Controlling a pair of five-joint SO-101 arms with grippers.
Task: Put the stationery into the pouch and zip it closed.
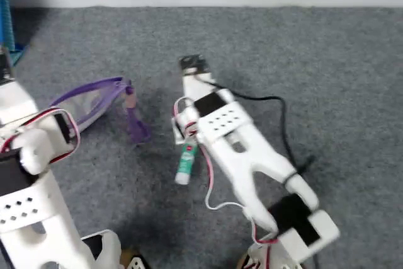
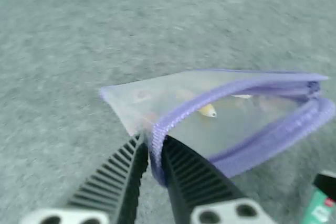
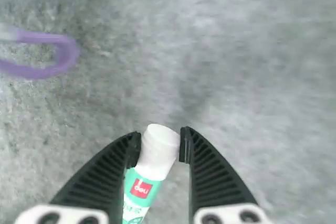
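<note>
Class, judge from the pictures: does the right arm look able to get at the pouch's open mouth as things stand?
Probably yes: the left hand pinches the pouch rim, its mouth gapes toward the right hand gripping the glue stick, and bare carpet lies between.

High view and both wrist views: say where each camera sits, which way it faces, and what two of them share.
High view: fixed above the table, looking down; both white arms show.
Left wrist view: on the left arm's wrist, facing along the left gripper, shut on the rim of the pouch.
Right wrist view: on the right arm's wrist, facing down past the right gripper, shut on the glue stick.
Shared: the high view also shows pouch and glue stick.
</note>
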